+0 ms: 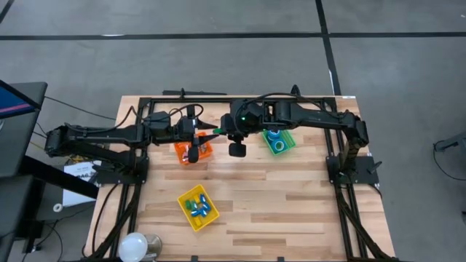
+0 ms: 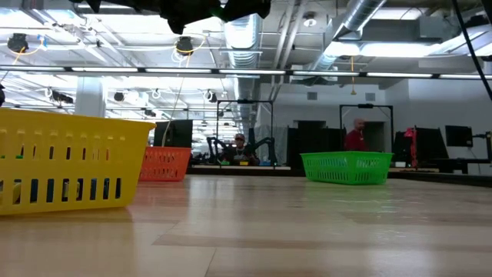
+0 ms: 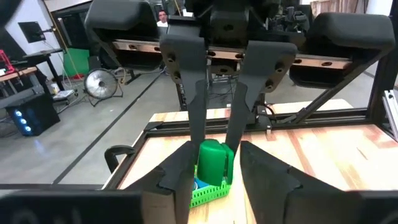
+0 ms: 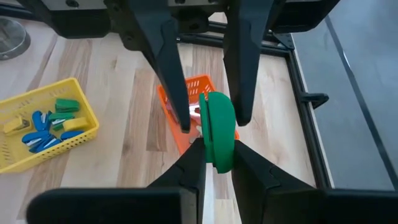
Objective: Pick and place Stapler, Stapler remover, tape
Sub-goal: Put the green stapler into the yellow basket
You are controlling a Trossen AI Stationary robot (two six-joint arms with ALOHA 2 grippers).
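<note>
Looking down on a wooden table [image 1: 277, 196] with both arms reaching in toward the middle, meeting up in the air just over the orange bin [image 1: 182, 151]. Got a rounded green piece [image 4: 218, 127] pinched tight in the right gripper [image 4: 214, 146], fingers clamped on its lower end. Got the left gripper [image 3: 216, 149] coming at the same piece from the opposite side, fingers apart and straddling it, with a sliver of gap on at least one side, so not squeezing by the look of it. Can't say for sure whether that green thing is the stapler or the remover, honestly. As for the tape [image 1: 274, 136]: sitting in the green bin [image 1: 285, 143] under the right arm, blue rolls, well clear of both grippers. Also a yellow bin [image 1: 188, 198] nearer the front edge, holding small blue, green and yellow bits.
</note>
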